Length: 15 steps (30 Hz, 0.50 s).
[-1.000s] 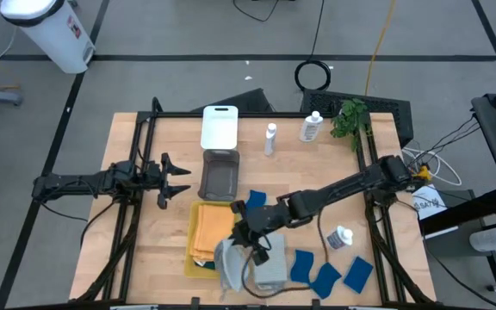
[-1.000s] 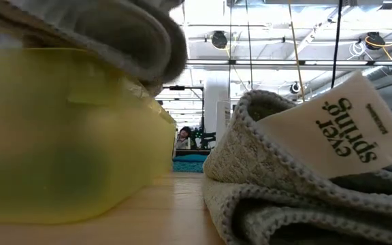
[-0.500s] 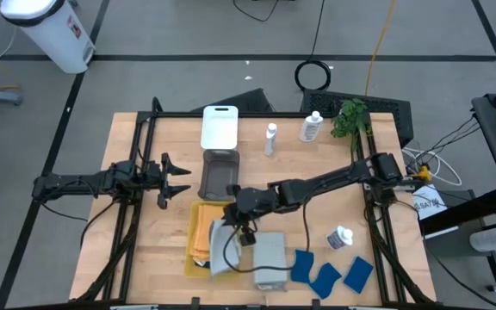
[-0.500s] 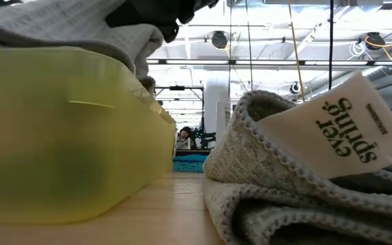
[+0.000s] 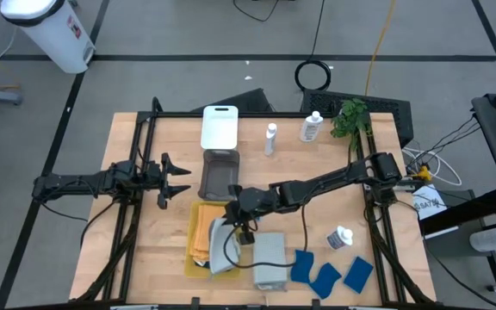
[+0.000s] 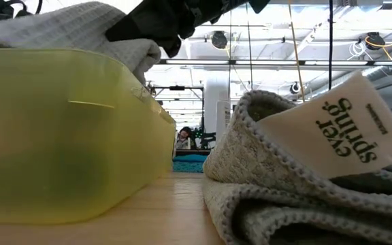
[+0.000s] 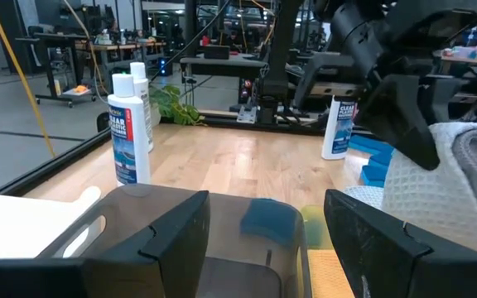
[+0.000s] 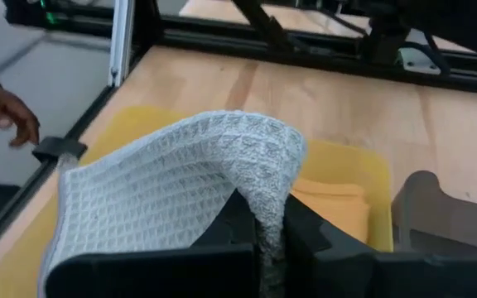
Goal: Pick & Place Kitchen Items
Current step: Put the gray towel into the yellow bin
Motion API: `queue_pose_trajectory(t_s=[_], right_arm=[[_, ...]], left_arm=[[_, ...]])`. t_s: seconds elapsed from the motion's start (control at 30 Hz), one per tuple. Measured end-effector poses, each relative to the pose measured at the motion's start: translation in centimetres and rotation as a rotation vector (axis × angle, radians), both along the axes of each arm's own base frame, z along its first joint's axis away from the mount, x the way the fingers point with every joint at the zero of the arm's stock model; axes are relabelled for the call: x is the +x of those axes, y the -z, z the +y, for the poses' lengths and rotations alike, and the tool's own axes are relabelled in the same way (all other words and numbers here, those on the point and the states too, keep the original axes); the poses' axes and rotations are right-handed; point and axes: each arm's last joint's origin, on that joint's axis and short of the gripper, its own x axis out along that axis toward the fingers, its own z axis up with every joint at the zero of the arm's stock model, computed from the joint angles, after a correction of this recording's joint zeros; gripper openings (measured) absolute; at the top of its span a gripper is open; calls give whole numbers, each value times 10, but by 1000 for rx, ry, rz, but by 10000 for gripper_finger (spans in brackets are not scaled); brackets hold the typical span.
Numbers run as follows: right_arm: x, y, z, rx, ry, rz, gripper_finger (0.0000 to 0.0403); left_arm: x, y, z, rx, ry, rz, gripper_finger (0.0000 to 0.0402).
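Since a sec ago the right gripper [image 5: 241, 226] has moved toward the back and a little lower w/ the pale grey cloth [image 5: 220, 250], still over the yellow tray [image 5: 195, 215]. Fingers [image 8: 305, 232] are pinching together on a fold of it; cloth is draping w/ long axis running toward the bench's [image 5: 145, 250] front edge. Left gripper [image 5: 179, 179] is waiting w/ fingers apart by the grey tray [image 5: 220, 175]. Second grey cloth [image 5: 271, 258] is lying just beside the yellow tray.

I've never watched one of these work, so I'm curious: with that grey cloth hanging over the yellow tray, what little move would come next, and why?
Probably a short drop, then letting go. The right gripper is shut on the pale grey cloth, which hangs over the yellow tray where an orange cloth already lies. Lowering first should land it flat inside.
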Motion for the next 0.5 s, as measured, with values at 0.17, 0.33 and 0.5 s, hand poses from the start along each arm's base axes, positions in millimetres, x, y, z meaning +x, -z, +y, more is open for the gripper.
queue_pose_trajectory(t_s=[0.17, 0.33, 0.5], right_arm=[[-2, -1, 11, 13, -47, -28, 1], [-4, -5, 22, 3, -81, -67, 1], [-5, -9, 32, 13, -101, -107, 1]], left_arm=[[0, 0, 0, 0, 0, -1, 244], [0, 0, 0, 0, 0, 0, 244], [0, 0, 0, 0, 0, 0, 244]])
